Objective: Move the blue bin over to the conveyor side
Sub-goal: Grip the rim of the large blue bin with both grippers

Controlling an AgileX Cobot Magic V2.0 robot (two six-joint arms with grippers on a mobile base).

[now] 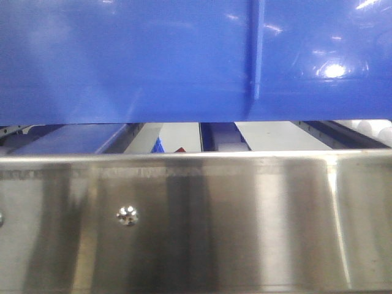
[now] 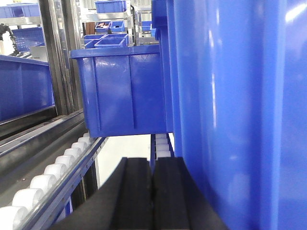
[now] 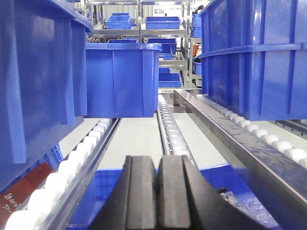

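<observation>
The blue bin (image 1: 153, 61) is a large glossy crate whose wall fills the upper half of the front view, with one raised vertical rib. Its smooth wall also fills the right half of the left wrist view (image 2: 240, 105). My left gripper (image 2: 152, 163) is shut with its black pads pressed together, holds nothing, and sits just left of that wall. My right gripper (image 3: 157, 163) is shut and empty, with a big blue ribbed wall (image 3: 33, 86) close on its left. The dark conveyor belt is out of view.
A brushed steel panel with a screw (image 1: 127, 215) spans the front view's bottom. Smaller blue bins (image 2: 120, 91) (image 3: 122, 79) rest on white roller tracks (image 2: 48, 172) (image 3: 72, 163). Another blue bin (image 3: 259, 57) stands at the right, and an open bin (image 3: 115, 191) lies below.
</observation>
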